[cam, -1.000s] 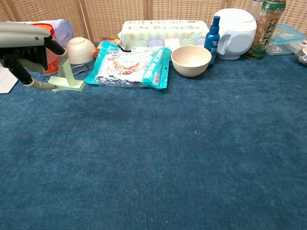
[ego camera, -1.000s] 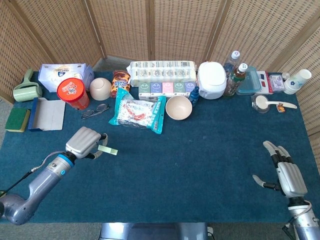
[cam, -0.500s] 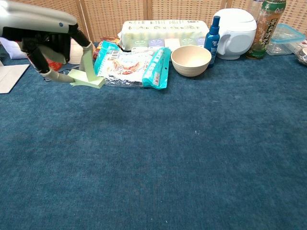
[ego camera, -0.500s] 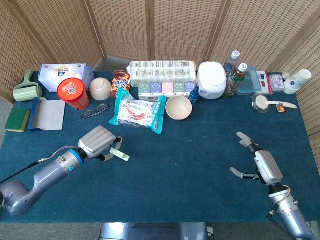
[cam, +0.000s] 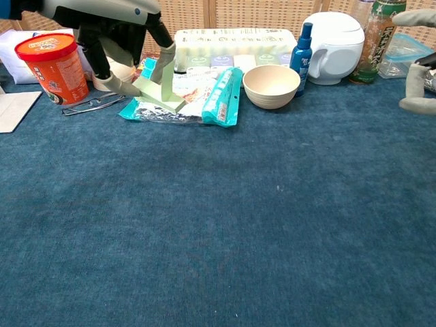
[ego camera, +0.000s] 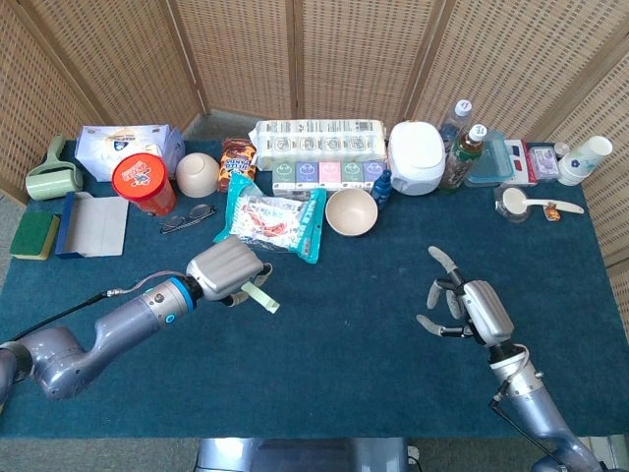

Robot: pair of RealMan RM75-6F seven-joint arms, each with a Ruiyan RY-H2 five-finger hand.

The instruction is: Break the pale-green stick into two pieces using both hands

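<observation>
The pale-green stick [ego camera: 261, 295] [cam: 161, 97] is held above the blue tablecloth by my left hand [ego camera: 225, 269] [cam: 122, 41], which grips one end; the free end juts out to the right. My right hand [ego camera: 470, 309] hovers over the right half of the table with its fingers spread and nothing in it. In the chest view only the right hand's fingertips [cam: 415, 103] show at the right edge. A wide gap of cloth separates the two hands.
Behind the stick lie a snack bag [ego camera: 272, 222] and a beige bowl [ego camera: 351, 210]. A red tub [ego camera: 143, 183], glasses [ego camera: 187, 217], a white cooker [ego camera: 416, 157], bottles [ego camera: 465, 152] and a boxed row [ego camera: 316, 147] line the back.
My left hand has carried the stick to the right, toward the table's middle. My right hand has come up from the near right corner, moving left and forward, fingers still apart.
</observation>
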